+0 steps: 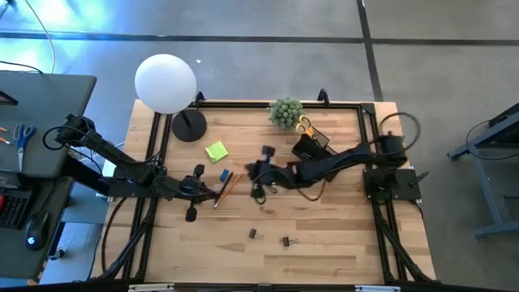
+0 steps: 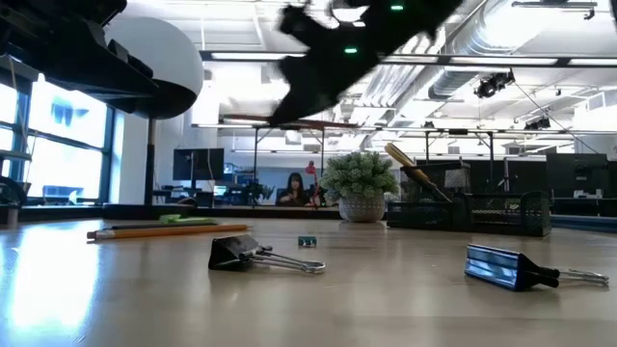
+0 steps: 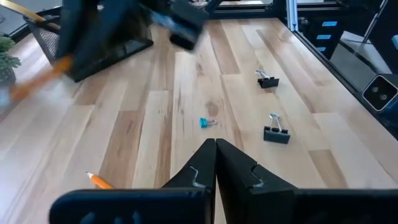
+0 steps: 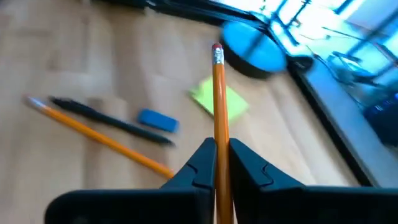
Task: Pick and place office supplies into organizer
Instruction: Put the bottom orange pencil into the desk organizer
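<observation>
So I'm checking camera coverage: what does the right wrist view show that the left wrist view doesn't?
Only the right wrist view shows the right gripper shut on an orange pencil, plus the green sticky-note pad, the blue block, a dark pen and the round lamp base.

Only the left wrist view shows the shut, empty left gripper, two binder clips, a tiny blue clip and the black organizer.

Both share the wooden table. Each also shows an orange pencil lying on it, but I cannot tell whether it is the same one.
</observation>
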